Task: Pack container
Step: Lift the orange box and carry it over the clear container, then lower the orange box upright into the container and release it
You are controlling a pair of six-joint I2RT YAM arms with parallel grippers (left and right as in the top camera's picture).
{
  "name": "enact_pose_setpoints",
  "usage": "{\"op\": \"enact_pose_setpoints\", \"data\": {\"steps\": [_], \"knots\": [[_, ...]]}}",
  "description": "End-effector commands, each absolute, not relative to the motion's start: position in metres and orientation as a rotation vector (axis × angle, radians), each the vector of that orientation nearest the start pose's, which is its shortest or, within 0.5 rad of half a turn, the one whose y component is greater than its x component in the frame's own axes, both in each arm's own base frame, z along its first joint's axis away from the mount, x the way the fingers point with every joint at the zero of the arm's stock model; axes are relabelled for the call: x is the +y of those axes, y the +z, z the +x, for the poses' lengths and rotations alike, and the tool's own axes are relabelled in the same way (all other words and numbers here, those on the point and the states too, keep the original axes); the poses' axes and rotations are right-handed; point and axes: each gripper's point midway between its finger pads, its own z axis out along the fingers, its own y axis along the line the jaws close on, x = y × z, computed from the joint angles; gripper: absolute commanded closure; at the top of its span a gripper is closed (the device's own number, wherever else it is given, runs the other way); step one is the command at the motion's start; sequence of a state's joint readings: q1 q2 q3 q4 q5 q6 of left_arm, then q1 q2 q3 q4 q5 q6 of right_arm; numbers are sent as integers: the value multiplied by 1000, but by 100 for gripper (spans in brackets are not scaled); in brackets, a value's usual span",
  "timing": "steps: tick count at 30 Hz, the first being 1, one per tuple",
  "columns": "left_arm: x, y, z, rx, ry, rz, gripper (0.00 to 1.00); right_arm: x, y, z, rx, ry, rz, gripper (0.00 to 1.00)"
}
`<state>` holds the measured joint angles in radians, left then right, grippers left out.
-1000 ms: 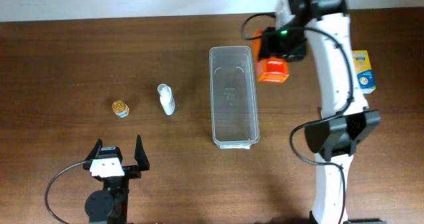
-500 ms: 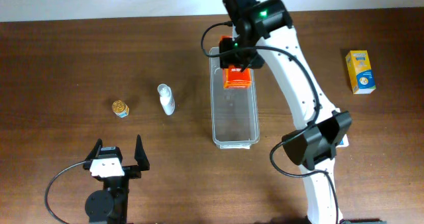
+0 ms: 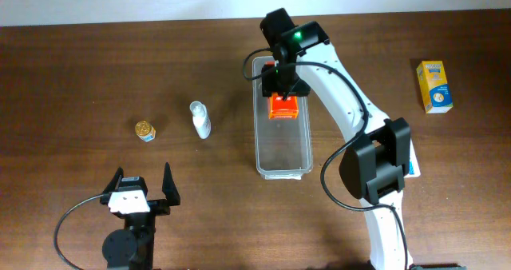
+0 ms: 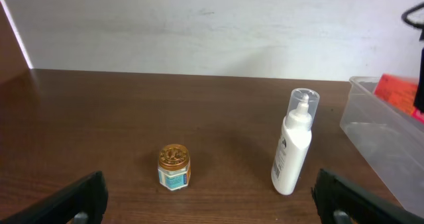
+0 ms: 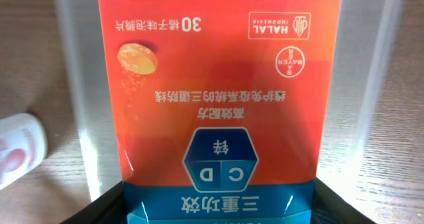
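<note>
Since the right gripper (image 3: pixel 282 90) is clamped on the orange cardboard box (image 3: pixel 284 107) right over the long, clear plastic rectangular container (image 3: pixel 281 172), the relation that counts is vertical: the bin floor lies straight below the box, w/ no sideways offset to correct. The container's long axis runs far-to-near across the brown wooden table (image 3: pixel 80 78). The box sits w/in its far half, btwn the two long walls, lengthwise along the bin. The wrist view shows a clear wall either side of the box (image 5: pixel 218 85). Can't tell if the box touches the floor yet.

Next move, by my judgement: lower a little, then release.

The left gripper (image 3: pixel 144 188) rests w/ jaws apart at near-left, well apart from the bin. The white pump bottle (image 3: pixel 200 120) and small gold-lidded jar (image 3: pixel 144 131) lie on its side; the yellow carton (image 3: pixel 435 86) lies far right.
</note>
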<state>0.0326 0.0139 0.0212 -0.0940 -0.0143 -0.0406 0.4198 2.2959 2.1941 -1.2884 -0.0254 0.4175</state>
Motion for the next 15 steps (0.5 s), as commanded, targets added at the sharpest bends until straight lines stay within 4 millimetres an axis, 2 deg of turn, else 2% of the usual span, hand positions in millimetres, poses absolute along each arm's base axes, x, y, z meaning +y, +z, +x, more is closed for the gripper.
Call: {"op": "enact_pose_setpoints", "data": {"steps": [1, 5, 15], "knots": [[10, 156, 245, 1655, 14, -57, 0, 201, 89, 440, 3006, 103, 4, 38], [10, 156, 245, 1655, 14, -57, 1, 204, 82, 443, 2997, 124, 3, 34], [10, 156, 245, 1655, 15, -57, 1, 207, 63, 445, 2988, 141, 27, 34]]}}
